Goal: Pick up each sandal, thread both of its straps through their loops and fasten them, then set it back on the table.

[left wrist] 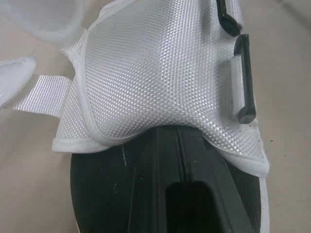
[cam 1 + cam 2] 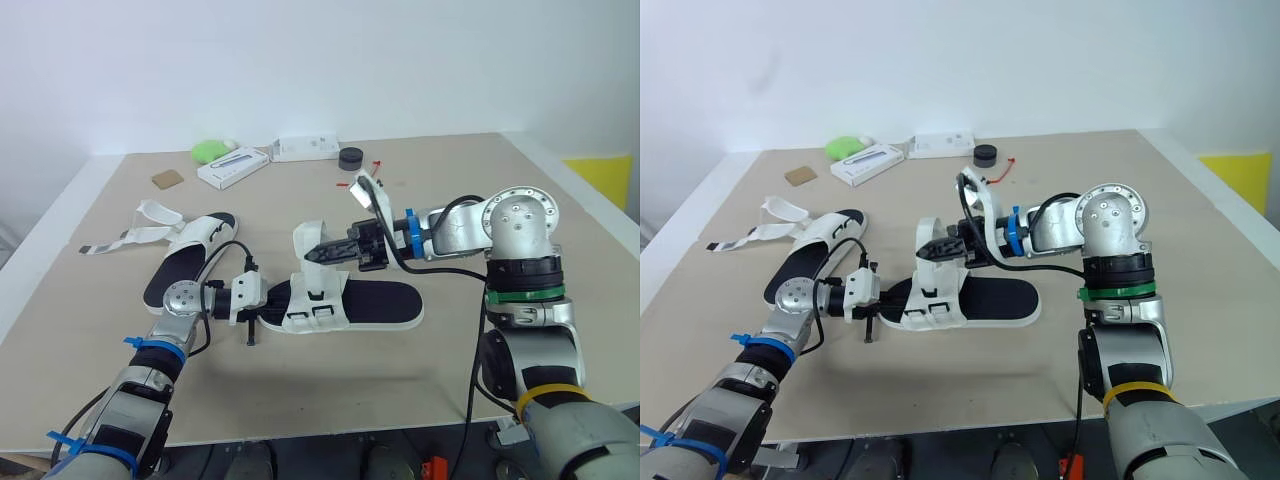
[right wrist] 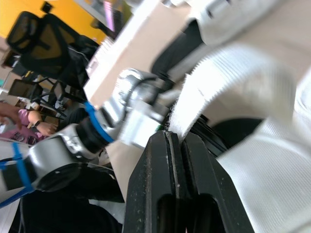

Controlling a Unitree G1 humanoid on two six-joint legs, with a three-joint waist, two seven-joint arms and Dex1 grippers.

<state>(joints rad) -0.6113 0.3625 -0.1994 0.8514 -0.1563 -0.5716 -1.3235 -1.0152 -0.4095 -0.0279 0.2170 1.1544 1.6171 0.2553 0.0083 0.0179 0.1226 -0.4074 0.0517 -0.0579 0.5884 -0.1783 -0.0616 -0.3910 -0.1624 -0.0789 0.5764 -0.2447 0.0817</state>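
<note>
A: Near sandal [image 2: 345, 300] lies flat on its sole mid-table, toe toward the robot's left. White strap [image 2: 305, 238] stands up in an arch over the black footbed.

B: Grip status?

A: Right gripper [image 2: 318, 253] has its fingers closed on the strap's free end; the wrist view shows the fuzzy edge nipped between them. Left gripper [image 2: 268, 298] sits at the toe end, fingers pressed together and lying on the footbed with their tips at the mesh upper [image 1: 160, 73]. I cannot tell if they trap anything.

B: Handling?

A: Judged light. The webbing and mesh are limp and will fold wherever they are pushed; the sole looks stiffer. The black loop [image 1: 245, 80] looks rigid and narrow. Best to hold the strap near its tip so the end stays pointed, and brace at the sole or heel, not the soft upper.

B: Surroundings?

A: Second sandal [image 2: 190, 255] is to the left, straps trailing loose. The tan table [image 2: 480, 180] is matte, so the sole may not skid easily. Along the far edge are white boxes [image 2: 232, 166], a green object [image 2: 208, 151] and a black puck [image 2: 350, 158], well apart. White wall behind.
</note>
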